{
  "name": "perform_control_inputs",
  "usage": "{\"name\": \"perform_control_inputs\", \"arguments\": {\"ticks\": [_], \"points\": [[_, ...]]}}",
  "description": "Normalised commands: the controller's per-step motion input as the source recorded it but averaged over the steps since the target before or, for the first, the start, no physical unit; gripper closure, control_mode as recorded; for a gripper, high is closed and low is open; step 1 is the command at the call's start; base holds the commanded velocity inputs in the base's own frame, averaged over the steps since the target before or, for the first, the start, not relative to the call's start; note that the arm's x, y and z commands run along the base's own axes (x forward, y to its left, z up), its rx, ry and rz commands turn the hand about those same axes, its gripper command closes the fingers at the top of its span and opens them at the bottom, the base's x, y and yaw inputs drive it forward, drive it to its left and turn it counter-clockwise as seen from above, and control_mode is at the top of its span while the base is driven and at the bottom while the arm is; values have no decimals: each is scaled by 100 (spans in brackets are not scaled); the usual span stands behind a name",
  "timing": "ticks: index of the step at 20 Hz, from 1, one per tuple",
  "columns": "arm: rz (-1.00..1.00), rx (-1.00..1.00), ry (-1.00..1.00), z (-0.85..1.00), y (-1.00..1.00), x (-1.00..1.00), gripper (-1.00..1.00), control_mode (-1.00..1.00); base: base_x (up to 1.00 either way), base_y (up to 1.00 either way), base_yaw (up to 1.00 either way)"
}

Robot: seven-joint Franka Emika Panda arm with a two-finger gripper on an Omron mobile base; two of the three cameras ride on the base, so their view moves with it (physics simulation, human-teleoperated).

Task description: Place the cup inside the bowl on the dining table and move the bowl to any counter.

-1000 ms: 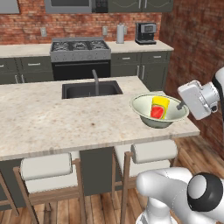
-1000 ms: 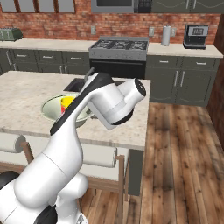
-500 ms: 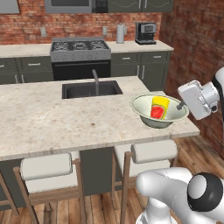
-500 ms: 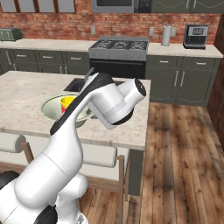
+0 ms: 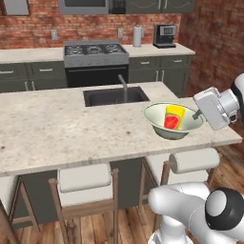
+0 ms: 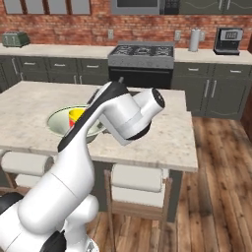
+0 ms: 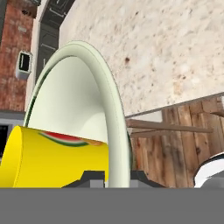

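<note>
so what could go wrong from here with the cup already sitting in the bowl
1. The tool pinches just the thin rim of the bowl on one side, so the bowl may tilt or slip when lifted.
2. The cup leans loose inside; a tilt could tip it out.
3. The bowl sits near the edge of the dining table, above the stools; a slip could drop it.

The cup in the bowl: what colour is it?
Bright yellow with a red patch on its side; the cup shows best in the left base view.
</note>
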Motion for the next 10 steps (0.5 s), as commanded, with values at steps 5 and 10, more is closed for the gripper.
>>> {"name": "perform_control_inputs", "arguments": {"ticks": [5, 10], "points": [[0, 0, 0, 0, 0, 0, 100, 100, 0, 67, -5], [0, 0, 0, 0, 0, 0, 100, 100, 0, 69, -5]]}}
